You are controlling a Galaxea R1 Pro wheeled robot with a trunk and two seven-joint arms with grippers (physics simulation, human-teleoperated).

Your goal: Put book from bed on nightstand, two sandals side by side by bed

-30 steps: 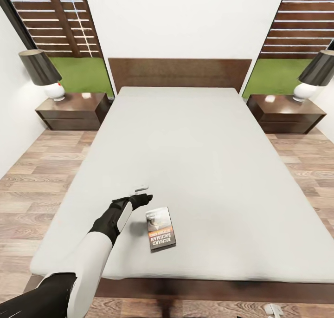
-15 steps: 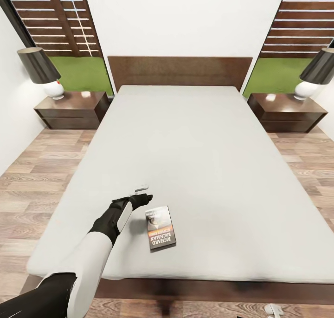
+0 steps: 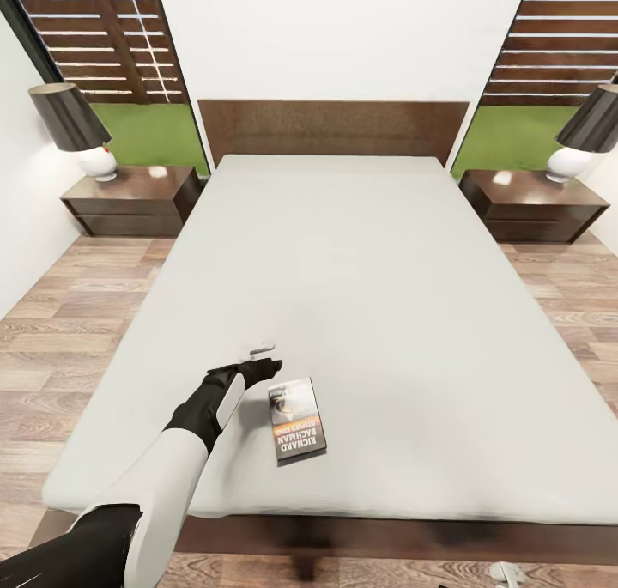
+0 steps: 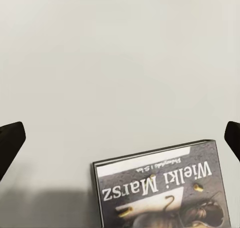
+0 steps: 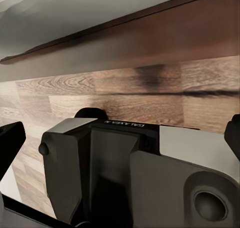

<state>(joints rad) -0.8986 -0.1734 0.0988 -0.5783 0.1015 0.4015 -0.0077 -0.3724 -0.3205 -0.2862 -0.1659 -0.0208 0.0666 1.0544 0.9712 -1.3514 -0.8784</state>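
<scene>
My left gripper (image 3: 262, 358) hangs spread wide and empty over the bed (image 3: 386, 270), with the book (image 3: 297, 419) lying flat near the foot edge at about five o'clock from it. The book's long axis runs roughly six to twelve (title end toward me), and this arm is plainly the nearer; my right gripper is open and empty.

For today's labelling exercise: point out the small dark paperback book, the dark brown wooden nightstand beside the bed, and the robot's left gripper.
book (image 3: 297, 419), head view, middle of its cover
nightstand (image 3: 129, 191), head view, glossy top
left gripper (image 3: 260, 358), head view, between its fingertips
</scene>
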